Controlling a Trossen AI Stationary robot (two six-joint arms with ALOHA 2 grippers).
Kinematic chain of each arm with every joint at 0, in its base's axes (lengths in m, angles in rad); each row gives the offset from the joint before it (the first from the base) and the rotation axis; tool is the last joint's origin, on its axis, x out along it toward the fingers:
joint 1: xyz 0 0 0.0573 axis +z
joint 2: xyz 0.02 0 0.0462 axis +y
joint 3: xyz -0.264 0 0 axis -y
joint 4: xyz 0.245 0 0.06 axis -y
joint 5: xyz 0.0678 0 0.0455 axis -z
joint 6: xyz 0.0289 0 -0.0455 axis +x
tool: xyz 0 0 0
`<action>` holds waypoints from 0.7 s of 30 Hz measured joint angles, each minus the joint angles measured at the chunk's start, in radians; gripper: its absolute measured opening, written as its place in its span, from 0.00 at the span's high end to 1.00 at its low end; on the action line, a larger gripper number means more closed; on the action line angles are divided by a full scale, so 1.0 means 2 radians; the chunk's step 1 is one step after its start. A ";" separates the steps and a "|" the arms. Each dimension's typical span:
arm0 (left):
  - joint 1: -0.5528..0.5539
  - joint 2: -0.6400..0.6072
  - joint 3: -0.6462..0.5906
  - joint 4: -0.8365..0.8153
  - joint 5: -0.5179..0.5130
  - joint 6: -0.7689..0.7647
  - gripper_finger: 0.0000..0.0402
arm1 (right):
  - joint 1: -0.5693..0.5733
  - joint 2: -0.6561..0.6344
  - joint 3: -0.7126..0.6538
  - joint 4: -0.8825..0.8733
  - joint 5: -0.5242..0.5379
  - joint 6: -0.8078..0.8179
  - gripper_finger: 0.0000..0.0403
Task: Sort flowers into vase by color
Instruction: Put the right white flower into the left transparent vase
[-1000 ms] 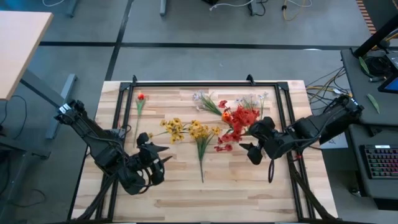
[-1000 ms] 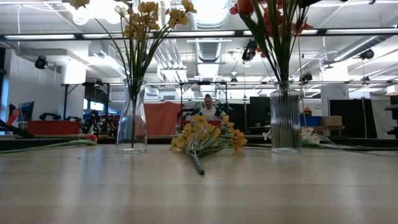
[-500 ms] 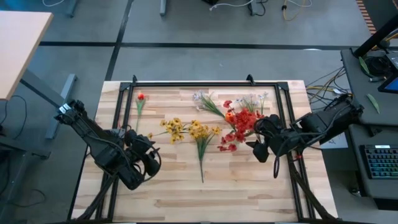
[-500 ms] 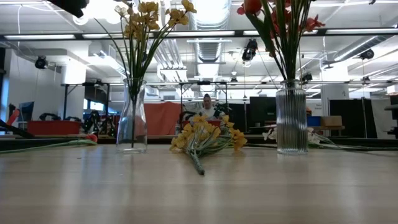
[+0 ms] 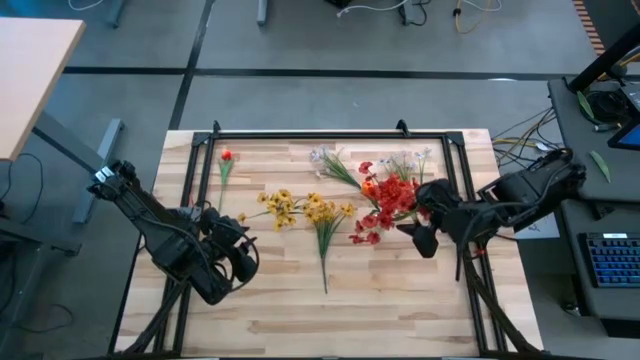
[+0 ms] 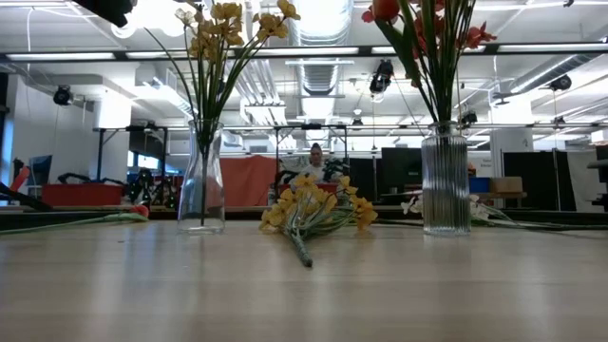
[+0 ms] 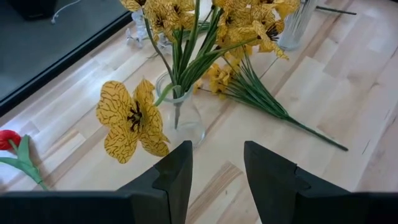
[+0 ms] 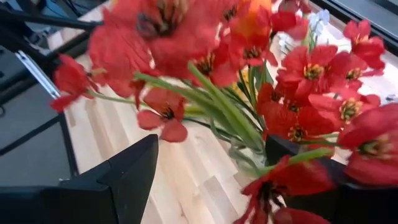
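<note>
your right claw (image 5: pixel 424 238) sits open by the ribbed glass vase of red blossoms (image 6: pixel 445 190), right of centre. left claw (image 5: pixel 238 256) open too. take the loose yellow spray (image 5: pixel 326 222) mid-bench low on its thin green stalk.

— What colours sit on the pale striped wood counter (image 5: pixel 390 300)?

— A clear smooth vase (image 7: pixel 180 118) holds yellow flowers (image 7: pixel 186 12); one yellow bloom (image 7: pixel 130 121) beside that vase is veined with fine black lines and has a dark centre.

— And near that vase?

— A loose yellow spray (image 5: pixel 325 215) with green stalks, a single red bud (image 5: pixel 227 155) on a green stem, and red flowers (image 8: pixel 280 68) in a clear ribbed vase (image 6: pixel 446 180). Both tools, left (image 7: pixel 214 171) and right (image 8: pixel 211 180), are black.
</note>
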 joint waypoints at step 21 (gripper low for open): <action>0.016 0.000 0.006 -0.040 0.004 0.000 0.68 | 0.000 -0.001 0.124 0.000 0.002 -0.040 0.29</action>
